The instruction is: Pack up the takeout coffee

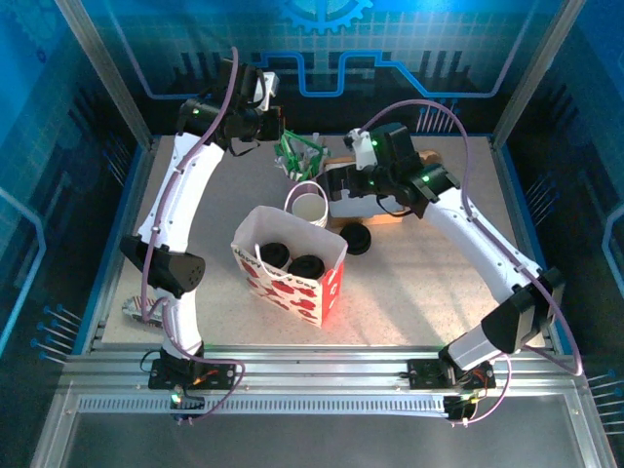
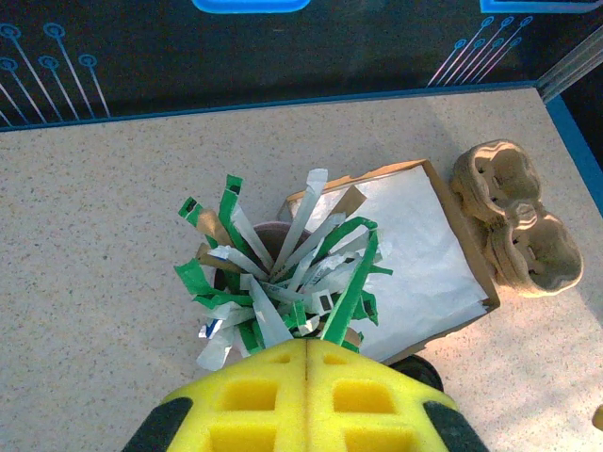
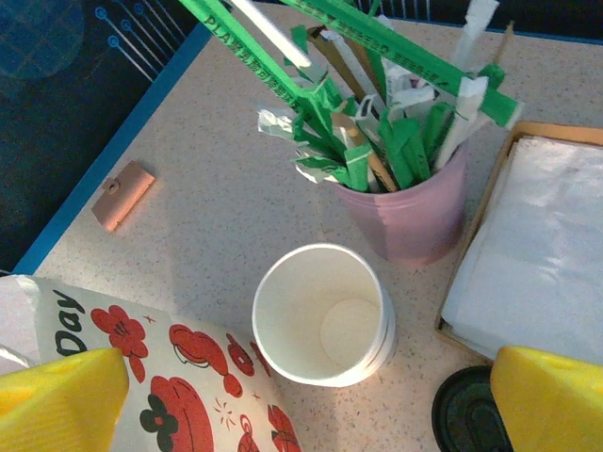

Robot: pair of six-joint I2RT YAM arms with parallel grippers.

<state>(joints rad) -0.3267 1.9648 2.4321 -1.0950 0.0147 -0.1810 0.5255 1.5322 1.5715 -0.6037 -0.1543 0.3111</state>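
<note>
A tip is likely if the right end effector [image 3: 306, 391], its fingers apart above the stack of white cups [image 3: 323, 315], is lowered off-centre: the stack stands just beside the gift bag [image 3: 188, 377]. Several cups could also be lifted together. The left end effector [image 2: 306, 386], fingers together, is poised over the sticks [image 2: 283, 282] in the pink cup [image 3: 415, 217]. Two lidded coffee cups [image 1: 272, 254] are held in the bag.

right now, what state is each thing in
red-patterned white paper gift bag: open, upright
two black-lidded cups: inside the bag
nested white paper cups: upright, unlidded, empty
round black plastic lid: loose on table
pink cup of green-white sticks: upright, full
left gripper: shut
right gripper: open
</note>
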